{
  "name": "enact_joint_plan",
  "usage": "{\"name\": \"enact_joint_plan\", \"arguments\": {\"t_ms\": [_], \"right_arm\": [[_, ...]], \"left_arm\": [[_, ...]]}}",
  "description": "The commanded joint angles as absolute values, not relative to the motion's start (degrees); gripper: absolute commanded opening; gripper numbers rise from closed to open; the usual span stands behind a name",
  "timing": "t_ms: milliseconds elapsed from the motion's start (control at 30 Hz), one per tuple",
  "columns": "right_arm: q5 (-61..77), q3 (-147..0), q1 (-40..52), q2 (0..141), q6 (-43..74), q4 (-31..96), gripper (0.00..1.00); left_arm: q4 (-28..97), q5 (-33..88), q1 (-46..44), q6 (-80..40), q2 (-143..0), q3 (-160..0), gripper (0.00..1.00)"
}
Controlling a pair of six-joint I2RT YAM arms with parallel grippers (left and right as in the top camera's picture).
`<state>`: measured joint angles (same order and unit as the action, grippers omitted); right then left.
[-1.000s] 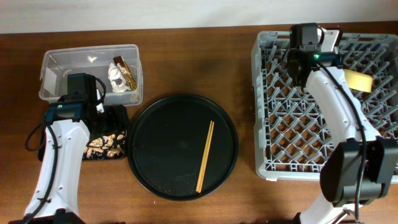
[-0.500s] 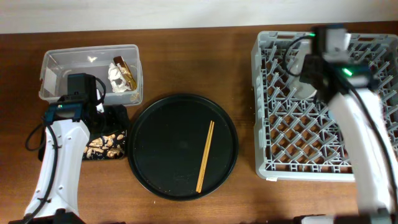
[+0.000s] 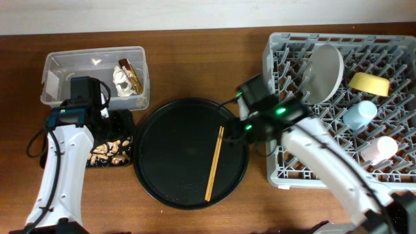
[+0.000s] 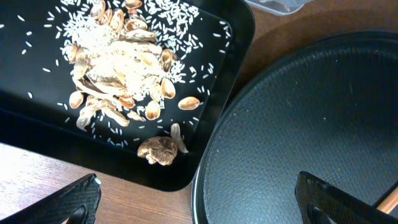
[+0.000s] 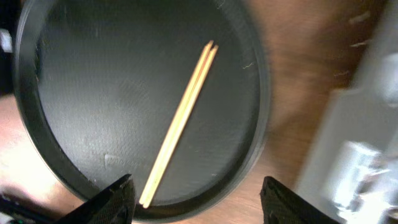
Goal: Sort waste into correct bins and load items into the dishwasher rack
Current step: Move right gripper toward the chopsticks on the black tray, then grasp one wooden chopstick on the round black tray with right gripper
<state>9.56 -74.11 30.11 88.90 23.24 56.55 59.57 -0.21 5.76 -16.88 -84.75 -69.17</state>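
**Rack holds four dishes; chopsticks lie on the round tray**

The dishwasher rack (image 3: 398, 110) on the right holds the plate (image 3: 323, 73), standing on edge among the far pegs. To its right is the yellow bowl (image 3: 368, 83), with the blue cup (image 3: 359, 115) and the pink cup (image 3: 379, 149) nearer.

The chopsticks (image 3: 214, 162) lie side by side on the round black tray (image 3: 169, 149) in the middle, right of its centre.

At far left, the clear tub (image 3: 71, 71) holds the tissue (image 3: 122, 81) and the wrapper (image 3: 129, 73) at its right end. Just near of it, the shallow black tray (image 3: 123, 120) holds the food scraps (image 4: 118, 62) and scattered rice grains.

The right gripper (image 5: 199, 202) hangs over the round tray, fingers part open and empty. The left gripper (image 4: 199, 205) is spread wide, and empty too, above the gap between the two black trays.
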Motion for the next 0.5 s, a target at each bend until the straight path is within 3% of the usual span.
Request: {"name": "enact_joint_plan", "arguments": {"t_ms": [0, 267, 467], "right_arm": [[10.52, -68.31, 35.90, 93.12, 32.05, 51.46, 0.65], [5.37, -67.07, 41.30, 106.24, 38.74, 47.51, 0.64], [2.66, -67.05, 41.30, 107.31, 39.75, 47.46, 0.63]], "left_arm": [[59.66, 0.21, 5.96, -17.08, -83.77, -69.36, 0.99], [59.64, 0.21, 5.96, -17.08, -83.77, -69.36, 0.99], [59.64, 0.21, 5.96, -17.08, -83.77, -69.36, 0.99]]}}
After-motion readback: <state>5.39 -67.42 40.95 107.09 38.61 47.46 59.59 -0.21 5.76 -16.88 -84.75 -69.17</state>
